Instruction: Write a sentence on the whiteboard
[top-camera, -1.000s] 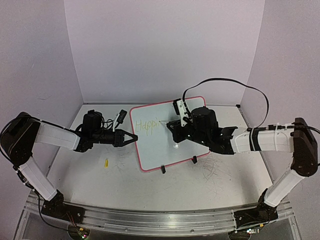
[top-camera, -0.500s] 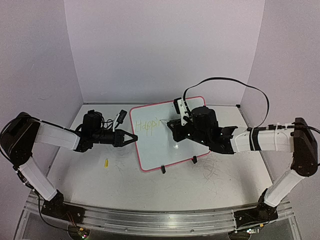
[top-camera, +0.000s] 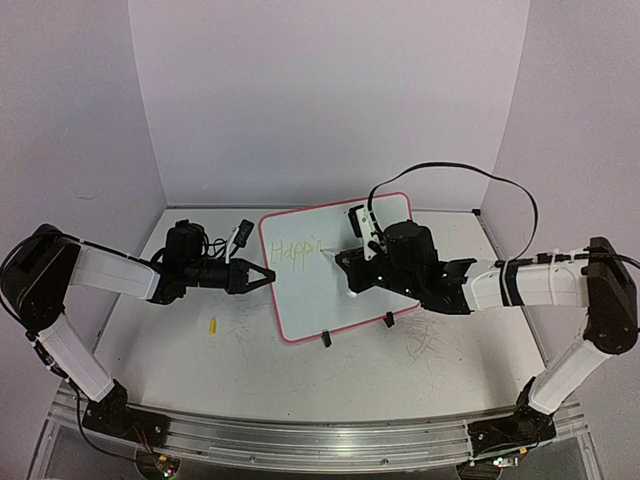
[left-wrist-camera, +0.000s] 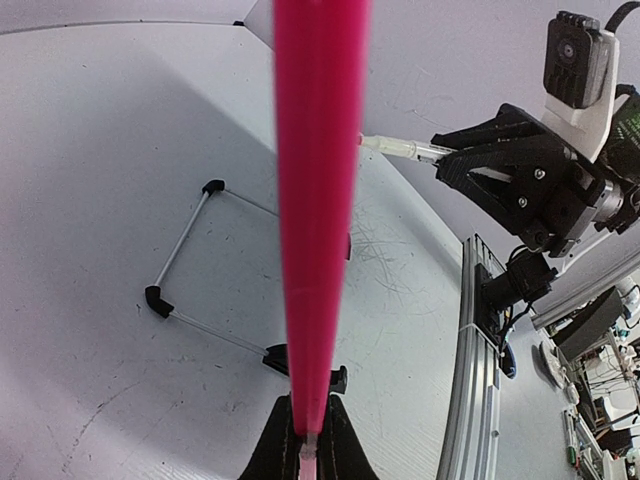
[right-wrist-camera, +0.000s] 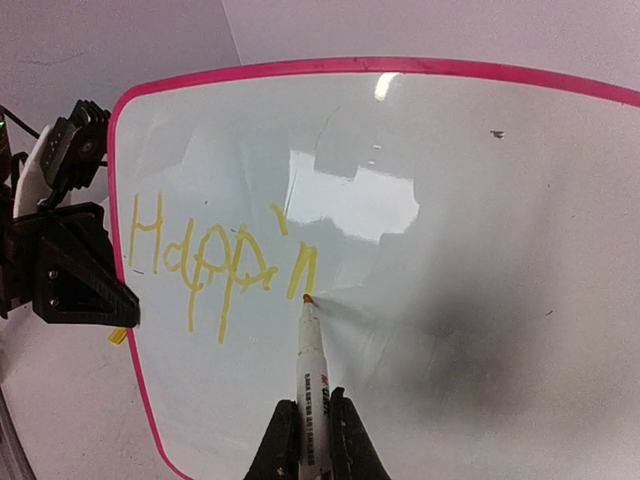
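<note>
White scratched table (top-camera: 420, 370), lilac walls (top-camera: 330, 100): whiteboard (top-camera: 322, 300) stands mid-table, nearer back edge, propped on clip feet (top-camera: 326, 340). L gripper (top-camera: 266, 277) pinches its left rim. R gripper (right-wrist-camera: 312, 432) clamps marker (right-wrist-camera: 310, 350), tip touching board right after sentence (right-wrist-camera: 215, 262), "Happin", nr board's upper-left corner.

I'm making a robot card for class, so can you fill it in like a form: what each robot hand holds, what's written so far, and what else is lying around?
Left gripper: shut on the whiteboard rim
Right gripper: shut on the marker
Marker tip: on the board, at the last letter's foot
Sentence: yellow, reads roughly "Happin" so far
Also on the table: a small yellow piece, left of the board
</note>
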